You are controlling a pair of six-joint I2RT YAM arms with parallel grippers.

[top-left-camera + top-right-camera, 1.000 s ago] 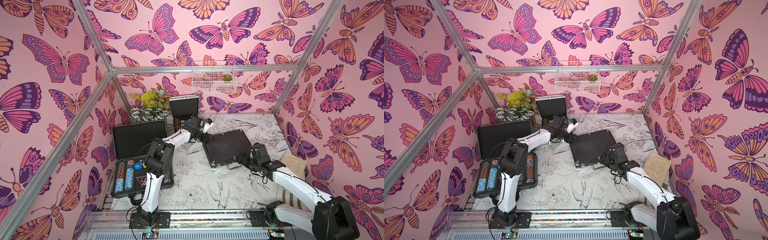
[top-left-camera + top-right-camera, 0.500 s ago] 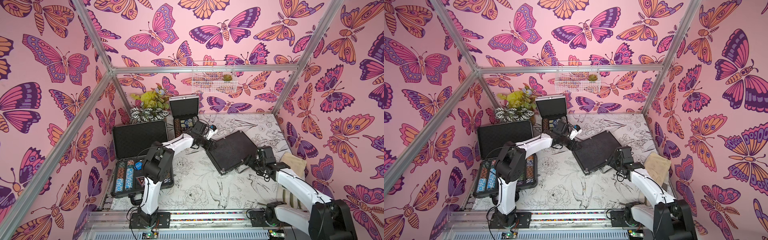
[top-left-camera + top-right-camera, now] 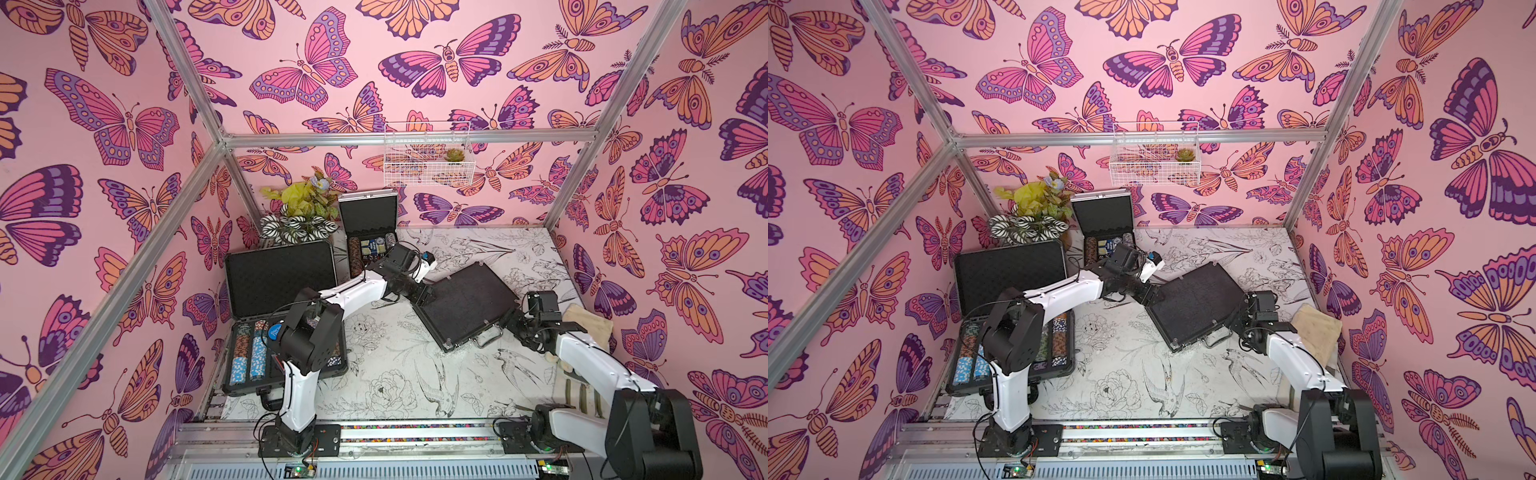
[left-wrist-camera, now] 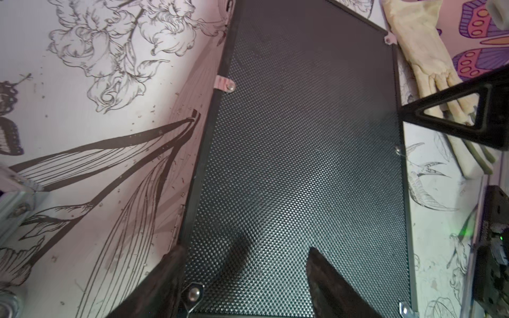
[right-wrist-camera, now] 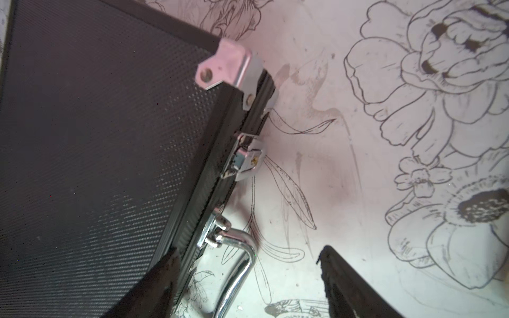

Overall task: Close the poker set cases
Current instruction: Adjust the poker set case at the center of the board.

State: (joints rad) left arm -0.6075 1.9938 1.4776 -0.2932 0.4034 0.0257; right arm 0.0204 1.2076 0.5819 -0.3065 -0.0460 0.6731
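In the middle of the table (image 3: 395, 374), Sam, what would I find?

The medium case (image 3: 465, 307), Mia: black with silver trim, lying flat with its lid down, turned at an angle to the table's edges.

Where are the arms, Sam?

Both are at that case. The left gripper (image 3: 424, 293) sits at the corner nearest the left arm. In the left wrist view its jaws stand apart, one finger (image 4: 162, 283) over the case's edge and the other above the dotted lid. They grasp nothing. The right gripper (image 3: 514, 327) is at the opposite corner. Its jaws are spread wide too, one finger (image 5: 159, 286) over the lid's rim and the other above bare table. The chrome handle (image 5: 239, 258) lies between them, ungripped.

Is the case fastened, Sam?

I cannot tell, Mia. A silver latch (image 5: 248, 162) shows on the side wall beside the handle, but its position is unclear.

And the other cases?

The large case (image 3: 278, 274) lies along the left side, open, with its lid upright and rows of chips in its base. The small case (image 3: 368, 216) stands open at the back beside the plants (image 3: 303, 208), with chips inside. A white wire basket (image 3: 428, 166) hangs on the back wall. A cream glove (image 4: 424, 55) lies near the right edge.
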